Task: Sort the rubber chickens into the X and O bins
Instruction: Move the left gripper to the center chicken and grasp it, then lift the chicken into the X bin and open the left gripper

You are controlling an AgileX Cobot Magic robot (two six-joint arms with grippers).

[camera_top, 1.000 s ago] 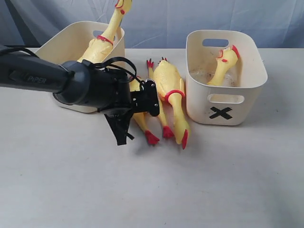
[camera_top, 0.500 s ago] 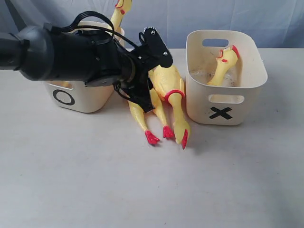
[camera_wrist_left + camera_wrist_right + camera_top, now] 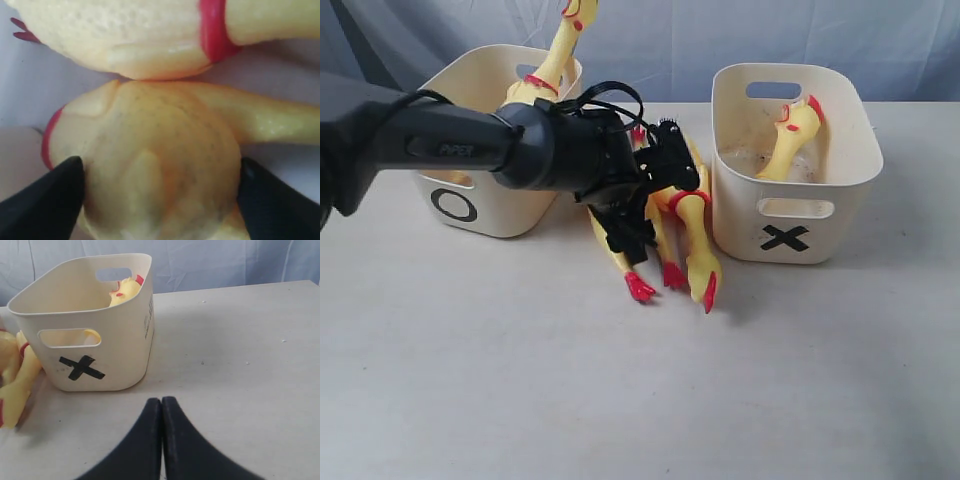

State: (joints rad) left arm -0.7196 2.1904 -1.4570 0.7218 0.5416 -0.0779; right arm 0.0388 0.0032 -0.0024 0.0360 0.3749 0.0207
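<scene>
Two rubber chickens lie on the table between the bins: a larger one [image 3: 678,172] and a smaller one [image 3: 618,252] beside it. My left gripper [image 3: 630,232] is down over the smaller chicken [image 3: 150,165], open, its black fingertips [image 3: 62,187] flanking the body on both sides. The larger chicken [image 3: 125,35] lies just beyond, touching it. The O bin [image 3: 470,205] holds one tall chicken [image 3: 538,92]; the X bin [image 3: 790,215] holds another [image 3: 790,135]. My right gripper [image 3: 161,401] is shut and empty, low over the table near the X bin [image 3: 85,360], out of the exterior view.
A pale blue cloth backdrop hangs behind the table. The left arm's black body and cables [image 3: 560,150] stretch across the front of the O bin. Bare table [image 3: 640,400] lies in front of the bins.
The left arm swung from in front of the O bin up over the chickens, then dropped its gripper onto the smaller chicken. The chickens and bins have not moved.
</scene>
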